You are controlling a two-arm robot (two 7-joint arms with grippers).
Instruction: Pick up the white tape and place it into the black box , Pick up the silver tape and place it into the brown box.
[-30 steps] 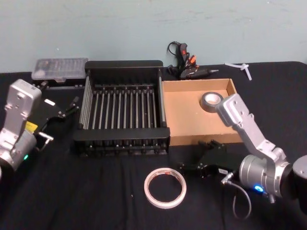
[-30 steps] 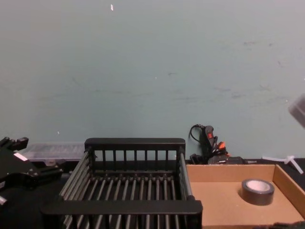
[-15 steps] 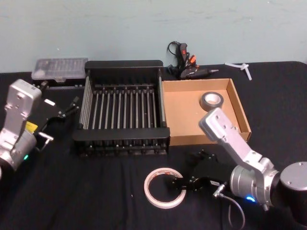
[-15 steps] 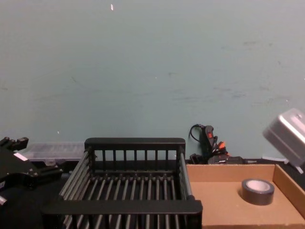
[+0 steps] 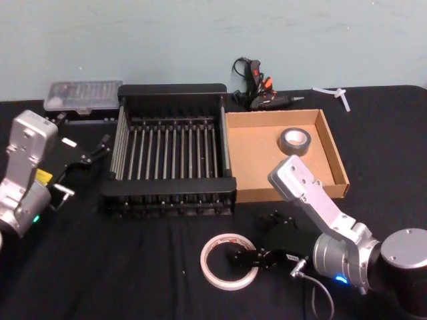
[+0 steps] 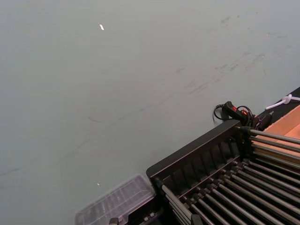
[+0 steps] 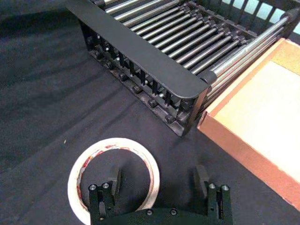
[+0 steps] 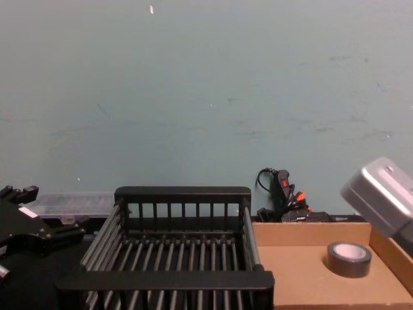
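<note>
Now, in the head view, the right gripper (image 5: 248,257) has moved left from beside the white tape (image 5: 229,261) to its right edge, jaws spread. The thin cream ring lies flat on the black cloth in front of the black box (image 5: 171,152), a slatted plastic crate. The silver tape (image 5: 294,140), a thick grey roll, sits in the brown box (image 5: 245,160), flat cardboard. The left gripper (image 5: 93,152) stays parked left; whether it is open I cannot tell.

In the right wrist view, one finger (image 7: 114,180) stands inside the ring's hole, the other (image 7: 201,178) outside.

In the chest view, the right arm's grey housing (image 8: 382,197) has come lower.
</note>
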